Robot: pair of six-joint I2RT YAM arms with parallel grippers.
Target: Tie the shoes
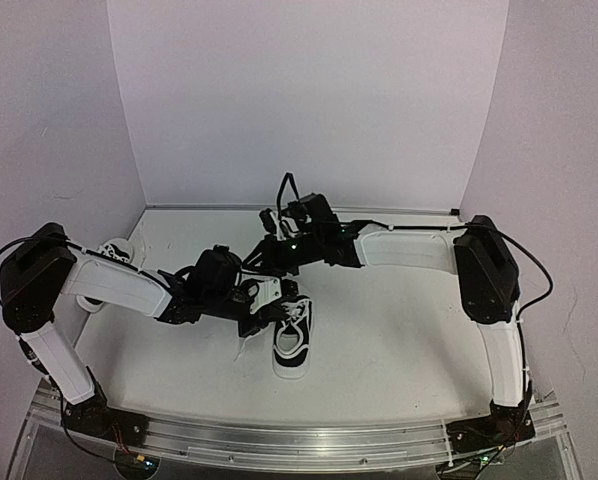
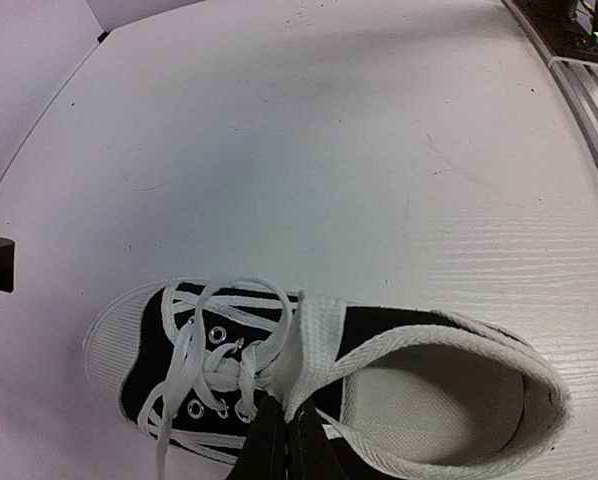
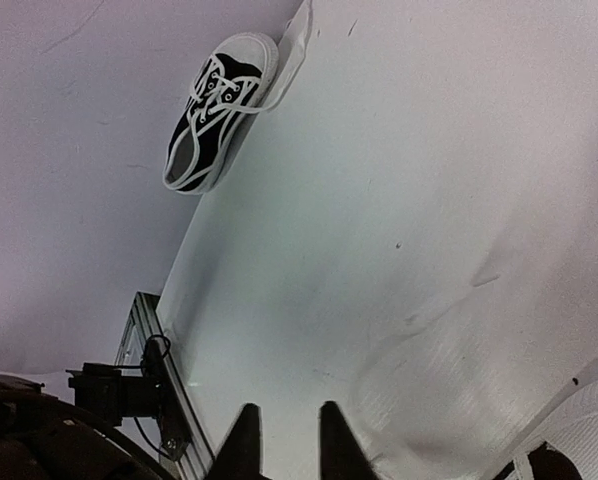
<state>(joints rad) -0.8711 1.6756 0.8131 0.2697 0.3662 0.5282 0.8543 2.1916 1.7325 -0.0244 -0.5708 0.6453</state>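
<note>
Left wrist view: the left gripper (image 2: 285, 422) has its fingers (image 2: 267, 440) pressed together, with only a thin seam between them. Their tips sit on the near shoe (image 2: 374, 328), where the upright tongue (image 2: 317, 335) meets the white laces (image 2: 194, 360). Whether they pinch lace or tongue I cannot tell. This shoe lies on the white table (image 2: 379, 150), toe to the left of this view, its opening to the right, the laces loose and crossed over the eyelets.

The right wrist view shows the right gripper (image 3: 287, 408) with its fingers apart, a clear gap between them and nothing in it, only table beyond. A white rim of the near shoe peeks into the lower right corner. Farther off, the far shoe (image 3: 219, 110) lies beside the wall, its laces also loose, and the metal rail (image 3: 154, 370) runs at the table's edge.

Only the top view shows both arms at once. Both reach to mid-table, the right gripper just behind the left one. The near shoe lies just in front of them, heel toward the rail. The far shoe is half hidden behind the left arm, well apart from the near one.
</note>
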